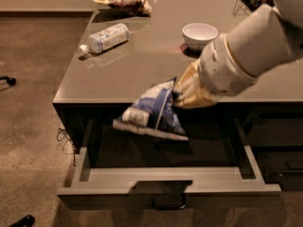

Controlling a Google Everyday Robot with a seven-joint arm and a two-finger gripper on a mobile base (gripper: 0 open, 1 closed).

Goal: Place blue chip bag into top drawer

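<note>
The blue chip bag (pixel 150 111) hangs in the air just in front of the table's edge, over the dark inside of the open top drawer (pixel 109 176). It is tilted, with its long lower edge sloping down to the right. The gripper (pixel 181 92) has it pinched by the upper right corner, fingers pressed together on the crinkled foil. The white arm reaches in from the right, above the table (pixel 142 65).

From where I stand, the bag looks well placed between the drawer's side walls and behind its front panel, so the work left is mostly downward. I'd lower it until it sits close to the drawer floor before letting go. A puffy bag dropped from height could bounce or lean on the front wall, above the handle (pixel 169 203). Keeping the wrist clear of the table's edge matters too.

The bowl (pixel 200 33), the bottle (pixel 108 37) and the brown snack bag (pixel 124 1) sit well back on the tabletop, out of the way.
</note>
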